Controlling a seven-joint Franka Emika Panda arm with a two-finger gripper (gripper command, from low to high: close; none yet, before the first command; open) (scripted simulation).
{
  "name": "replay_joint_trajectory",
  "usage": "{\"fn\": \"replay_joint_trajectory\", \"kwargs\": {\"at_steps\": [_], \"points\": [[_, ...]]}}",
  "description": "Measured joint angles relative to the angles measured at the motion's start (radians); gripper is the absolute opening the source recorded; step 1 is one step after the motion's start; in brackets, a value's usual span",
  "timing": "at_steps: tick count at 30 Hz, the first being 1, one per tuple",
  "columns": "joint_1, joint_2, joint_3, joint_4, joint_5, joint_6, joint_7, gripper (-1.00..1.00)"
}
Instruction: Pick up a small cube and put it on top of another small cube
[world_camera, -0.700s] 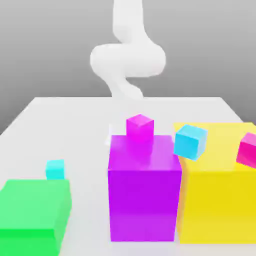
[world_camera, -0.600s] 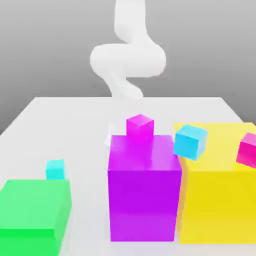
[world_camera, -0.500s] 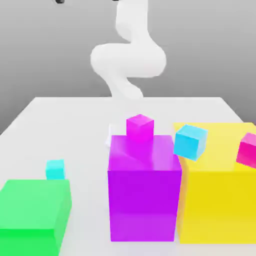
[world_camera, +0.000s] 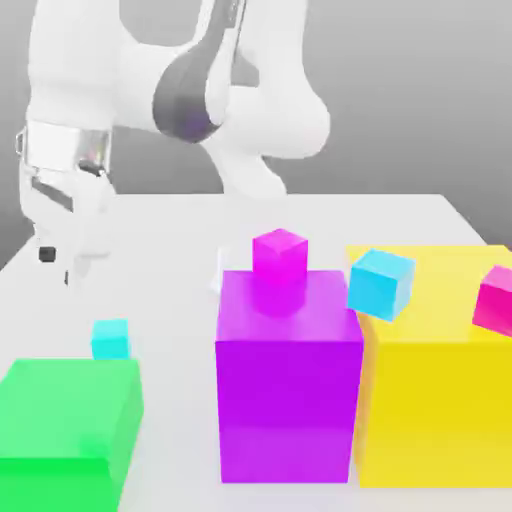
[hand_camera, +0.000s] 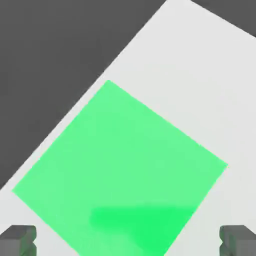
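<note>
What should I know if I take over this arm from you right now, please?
Gripper: open and empty, above the table on the exterior view's left. In the hand view the fingertips stand wide apart over the green block.
Turquoise cube: on the table just behind the green block, untouched.
Magenta cube: on top of the purple block, nothing on it.
Sky-blue cube and pink cube: on the yellow block; not part of the job.
Done: nothing yet.
Left: probably lower onto the turquoise cube, grip it, lift it, set it on the magenta cube.
</note>
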Motion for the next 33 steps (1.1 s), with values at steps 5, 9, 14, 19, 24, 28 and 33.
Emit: {"fn": "replay_joint_trajectory", "kwargs": {"at_steps": [5,9,14,19,24,28,33], "points": [[-0.090,0.105,-0.059,-0.109,0.006,0.092,0.078,0.00],[-0.131,0.191,-0.094,-0.167,0.038,0.166,0.105,0.00],[-0.123,0.312,-0.082,-0.150,0.109,0.264,0.069,0.00],[-0.218,0.434,0.040,-0.131,0.215,0.368,-0.007,0.00],[-0.290,0.498,0.107,-0.126,0.211,0.424,-0.011,-1.00],[-0.300,0.506,0.115,-0.125,0.208,0.432,-0.009,-1.00],[-0.236,0.417,0.044,-0.134,0.161,0.354,0.033,-1.00]]}}
